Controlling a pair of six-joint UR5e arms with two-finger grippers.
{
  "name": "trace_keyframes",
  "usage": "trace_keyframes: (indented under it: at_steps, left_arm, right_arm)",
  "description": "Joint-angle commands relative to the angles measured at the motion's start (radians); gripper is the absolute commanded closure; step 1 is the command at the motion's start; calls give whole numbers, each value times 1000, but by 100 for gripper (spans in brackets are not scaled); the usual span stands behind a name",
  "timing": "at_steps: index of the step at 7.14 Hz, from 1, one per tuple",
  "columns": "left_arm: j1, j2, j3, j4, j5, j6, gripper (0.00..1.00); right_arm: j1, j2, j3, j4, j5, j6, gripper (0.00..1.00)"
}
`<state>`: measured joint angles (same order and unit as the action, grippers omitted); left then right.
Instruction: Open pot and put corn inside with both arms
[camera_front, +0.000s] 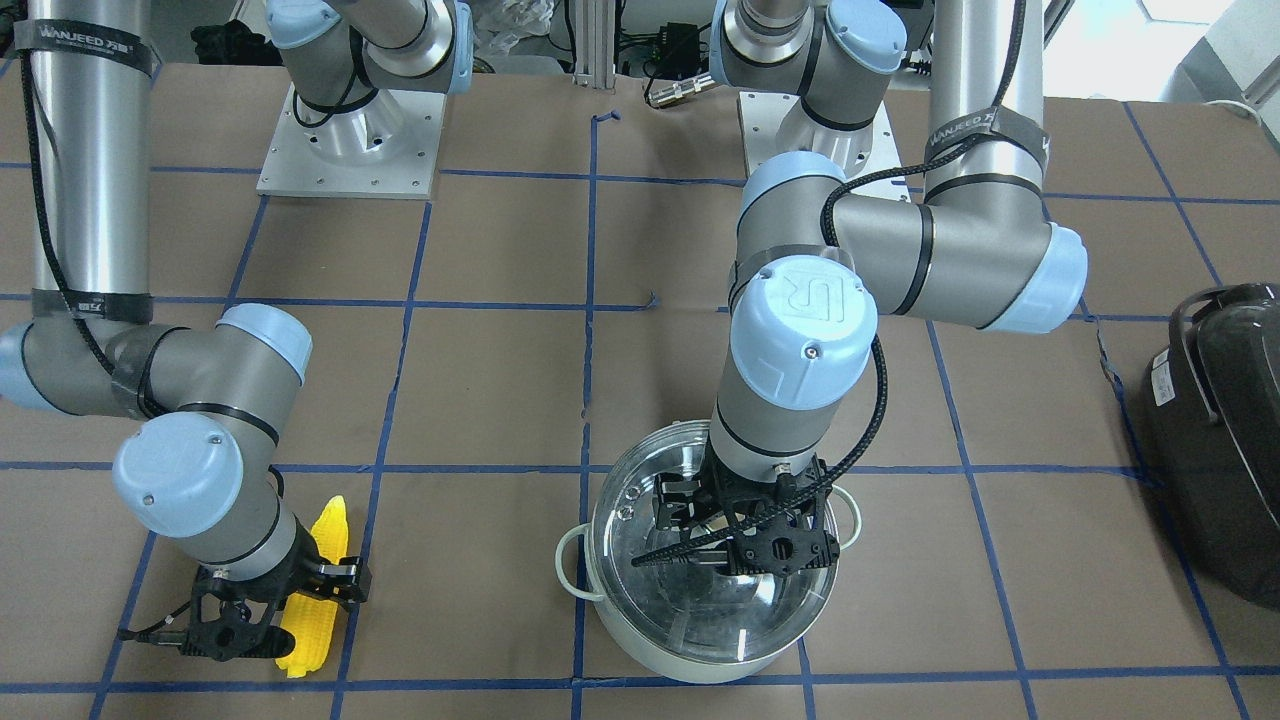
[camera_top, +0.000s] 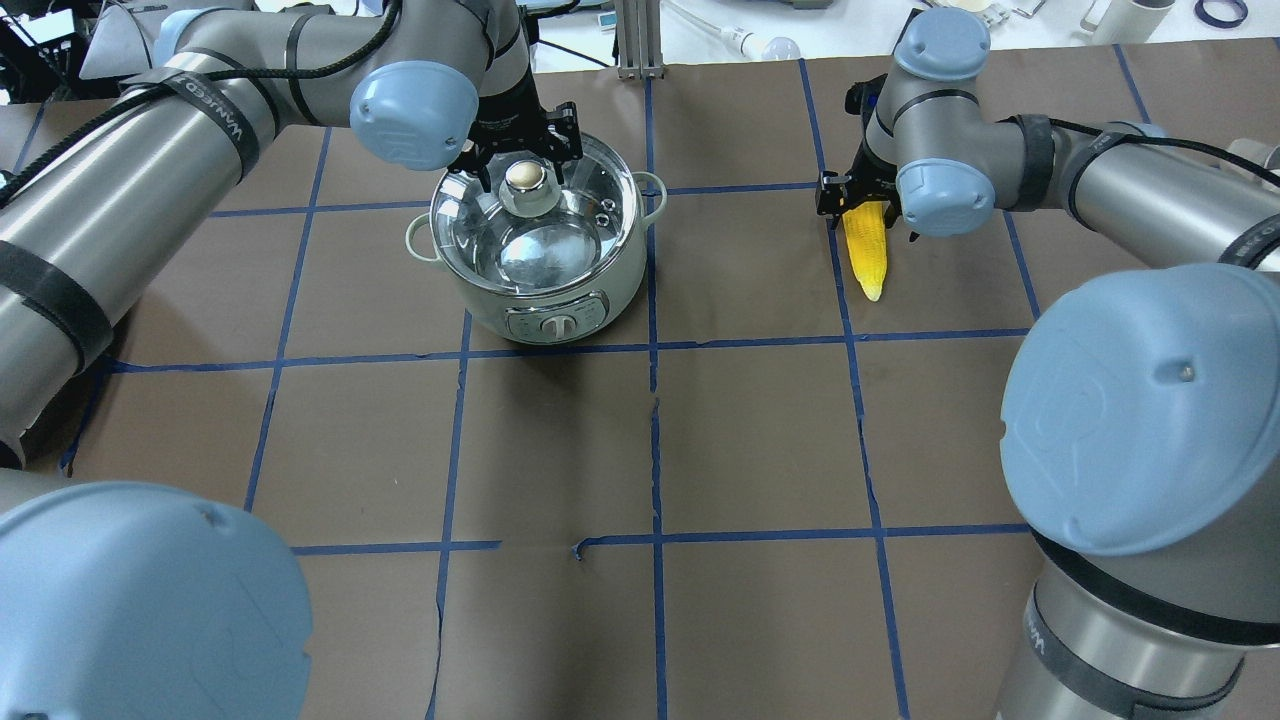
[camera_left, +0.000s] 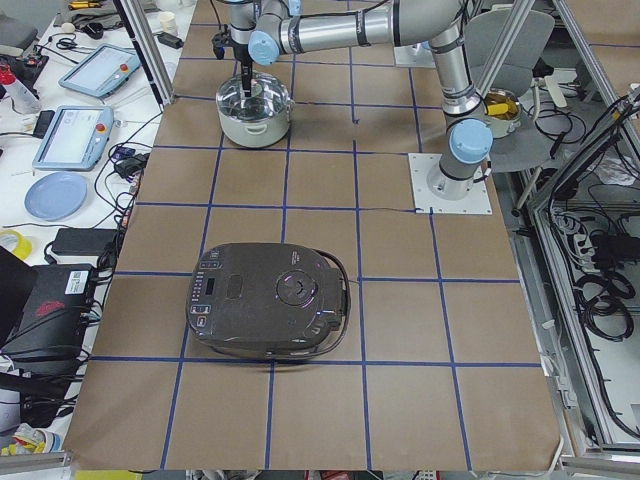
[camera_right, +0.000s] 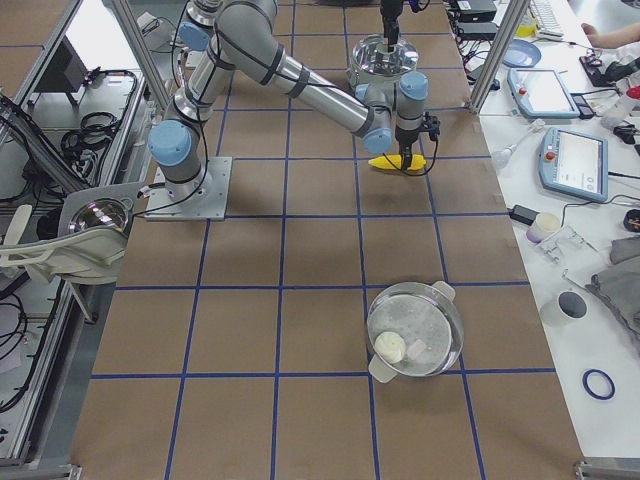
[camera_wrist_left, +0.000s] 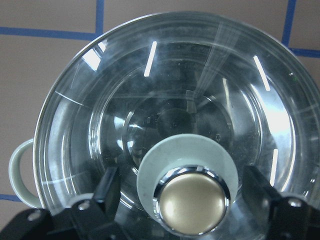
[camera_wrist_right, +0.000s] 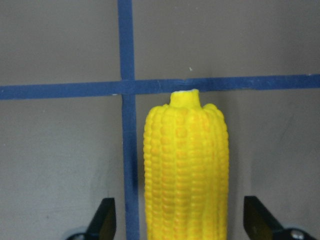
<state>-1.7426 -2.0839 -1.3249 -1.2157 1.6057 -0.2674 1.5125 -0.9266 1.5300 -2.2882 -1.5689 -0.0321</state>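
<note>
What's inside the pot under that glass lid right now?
Through the clear glass lid, the pot shows only its bare shiny steel bottom; the corn lies outside on the table. The patch under the knob and left gripper is covered.

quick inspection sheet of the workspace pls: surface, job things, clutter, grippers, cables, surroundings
surface: table covered in brown paper with a blue tape grid; tape broken in places near the middle
job's things: pot upright, glass lid on it; corn lying flat on the paper, outside the pot
clutter: dark rice cooker and a second pot on the table
grippers: left gripper open, fingers either side of the knob, gaps showing; right gripper open, astride the corn
cables: black cable on the left arm loops over the lid
surroundings: benches with pendants, a plate, loose wires
</note>
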Motion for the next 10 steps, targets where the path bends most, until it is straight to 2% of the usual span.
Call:
trace_keyframes:
  at_steps: [1, 3, 6, 8, 10]
  left_arm:
    - [-3, 4, -2, 5, 0, -6, 91]
    - [-3, 10, 13, 7, 0, -6, 98]
    - [14, -2, 93, -10, 49, 31, 98]
    - [148, 19, 87, -60, 54, 137, 98]
    - [272, 27, 75, -137, 54, 305, 100]
  right_arm:
    - [0, 0, 13, 6, -2, -2, 45]
    - [0, -11, 16, 10, -11, -2, 58]
    - [2, -46, 5, 16, 4, 9, 70]
    - [30, -93, -37, 56, 73, 44, 70]
    - [166, -112, -144, 175, 58, 191, 70]
